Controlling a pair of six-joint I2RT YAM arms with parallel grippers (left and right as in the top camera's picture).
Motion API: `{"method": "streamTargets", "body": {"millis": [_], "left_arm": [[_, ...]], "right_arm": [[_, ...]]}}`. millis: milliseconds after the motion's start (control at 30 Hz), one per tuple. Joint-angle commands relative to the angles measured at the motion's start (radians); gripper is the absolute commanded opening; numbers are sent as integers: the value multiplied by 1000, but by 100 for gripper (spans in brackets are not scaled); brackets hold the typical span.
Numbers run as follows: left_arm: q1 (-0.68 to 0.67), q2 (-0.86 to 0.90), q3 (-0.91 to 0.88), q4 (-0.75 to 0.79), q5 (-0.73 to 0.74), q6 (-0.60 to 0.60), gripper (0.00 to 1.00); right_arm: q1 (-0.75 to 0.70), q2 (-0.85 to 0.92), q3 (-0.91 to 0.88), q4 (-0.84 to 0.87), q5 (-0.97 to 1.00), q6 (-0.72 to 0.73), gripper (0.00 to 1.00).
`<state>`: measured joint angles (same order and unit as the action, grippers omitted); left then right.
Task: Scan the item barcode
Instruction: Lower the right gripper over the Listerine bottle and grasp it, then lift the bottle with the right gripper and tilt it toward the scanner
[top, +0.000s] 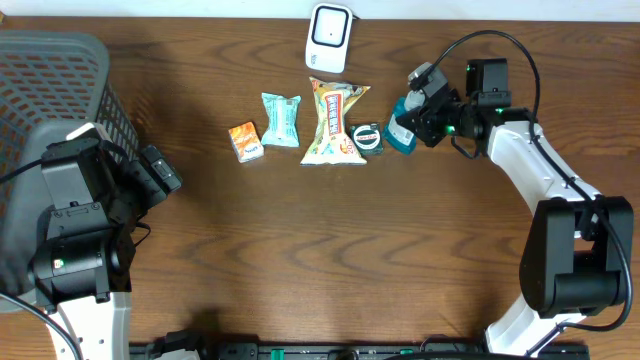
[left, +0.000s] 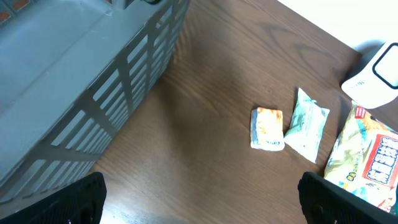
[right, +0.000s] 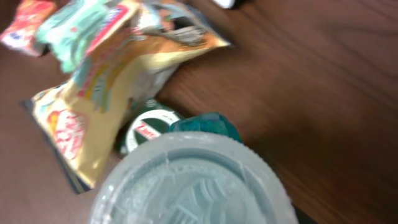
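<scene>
One teal tub (top: 402, 133) at right claw (top: 412, 113), grip unclear, left claw (left: 202, 202) spread wide, bag (top: 335, 125) print illegible

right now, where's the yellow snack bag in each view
Overhead: yellow snack bag lies top centre, just below the white scanner.
Left wrist: cut off at the lower right edge.
Right wrist: left of centre, blurred.
Shared landmark: the pale green packet lies next to the bag in all three.
</scene>
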<state>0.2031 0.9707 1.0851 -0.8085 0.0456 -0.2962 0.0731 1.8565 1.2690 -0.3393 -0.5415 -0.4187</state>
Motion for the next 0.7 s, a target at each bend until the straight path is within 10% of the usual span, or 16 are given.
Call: {"method": "streamTargets", "body": {"millis": [0,667], "left_arm": [[6,2,5,-3,-12,-9,98],[6,2,5,-3,-12,-9,98]], "right_arm": [[-7,-69,37,10,150,72,14],[70,-71,-6,-65,665,196,13]]}}
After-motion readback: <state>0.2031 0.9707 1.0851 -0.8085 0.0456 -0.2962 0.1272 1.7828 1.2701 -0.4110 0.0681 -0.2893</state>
